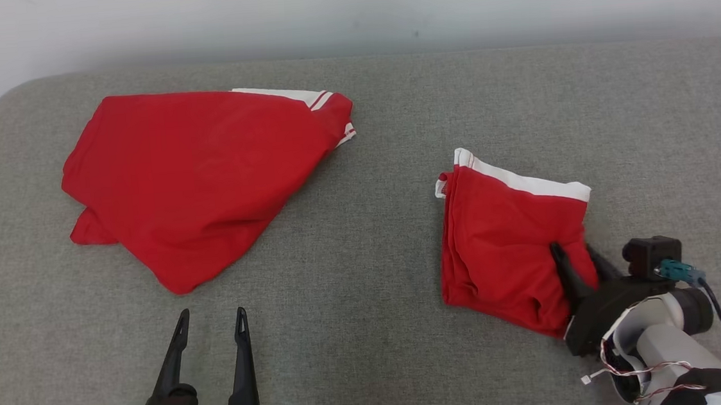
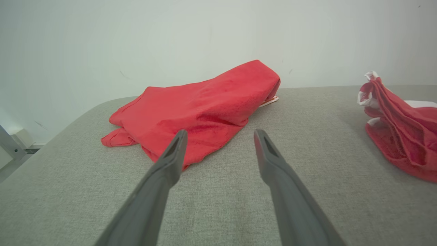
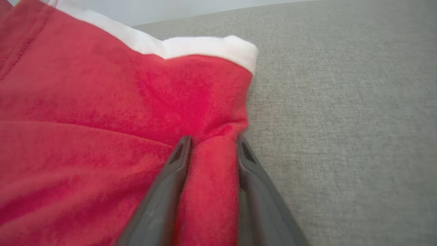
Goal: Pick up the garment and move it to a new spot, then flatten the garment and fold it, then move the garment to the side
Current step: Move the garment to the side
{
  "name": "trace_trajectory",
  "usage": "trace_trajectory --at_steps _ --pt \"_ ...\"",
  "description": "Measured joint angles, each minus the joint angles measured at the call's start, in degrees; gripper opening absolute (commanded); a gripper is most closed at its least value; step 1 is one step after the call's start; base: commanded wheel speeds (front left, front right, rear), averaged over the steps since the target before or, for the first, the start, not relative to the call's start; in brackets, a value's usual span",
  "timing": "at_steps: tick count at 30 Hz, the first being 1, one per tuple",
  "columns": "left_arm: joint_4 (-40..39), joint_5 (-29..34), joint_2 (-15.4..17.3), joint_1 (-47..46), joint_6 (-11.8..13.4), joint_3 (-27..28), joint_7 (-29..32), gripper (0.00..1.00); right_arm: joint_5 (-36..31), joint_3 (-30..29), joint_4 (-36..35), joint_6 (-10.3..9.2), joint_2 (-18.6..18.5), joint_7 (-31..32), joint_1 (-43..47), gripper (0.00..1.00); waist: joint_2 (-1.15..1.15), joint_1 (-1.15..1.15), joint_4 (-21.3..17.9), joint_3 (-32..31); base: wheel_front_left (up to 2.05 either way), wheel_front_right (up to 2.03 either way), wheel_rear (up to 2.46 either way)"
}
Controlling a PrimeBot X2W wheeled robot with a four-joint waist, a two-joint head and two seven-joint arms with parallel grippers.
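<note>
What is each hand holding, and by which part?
Left hand: open, nothing held. Right hand straddles a fold at the smaller garment's near-right edge; whether it grips cannot be told.

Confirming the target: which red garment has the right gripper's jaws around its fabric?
The smaller folded garment with the broad white band, on the right; the larger garment at left lies untouched.

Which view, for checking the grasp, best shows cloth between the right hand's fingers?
Right wrist view: the smaller garment bunches between the fingers. Head view: right hand at its corner; left wrist view: its opposite edge.
</note>
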Motion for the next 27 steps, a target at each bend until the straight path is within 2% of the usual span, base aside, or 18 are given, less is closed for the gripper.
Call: trace_trajectory --at_steps 4,10,17,27 --pt "0.1 -0.3 0.0 -0.1 0.2 -0.2 0.0 1.00 1.8 2.5 0.4 0.01 -0.3 -0.4 -0.9 0.00 0.00 0.00 -0.6 0.1 0.00 0.00 0.00" --pt "-0.4 -0.5 0.0 -1.3 0.1 -0.4 0.0 1.00 2.2 7.0 -0.3 0.07 -4.1 -0.5 -4.8 0.00 0.00 0.00 -1.6 1.7 0.00 0.00 0.00" --pt "-1.3 -0.3 0.0 -4.3 -0.3 -1.2 0.0 1.00 2.4 13.1 -3.8 0.02 -14.5 1.9 -12.1 0.00 0.00 0.00 -3.1 5.7 0.00 0.00 0.00" --pt "-5.0 1.2 -0.1 -10.4 -0.3 -2.5 0.0 1.00 4.8 18.0 -8.6 0.01 -29.7 4.7 -22.7 0.00 0.01 0.01 -6.1 14.1 0.00 0.00 0.00"
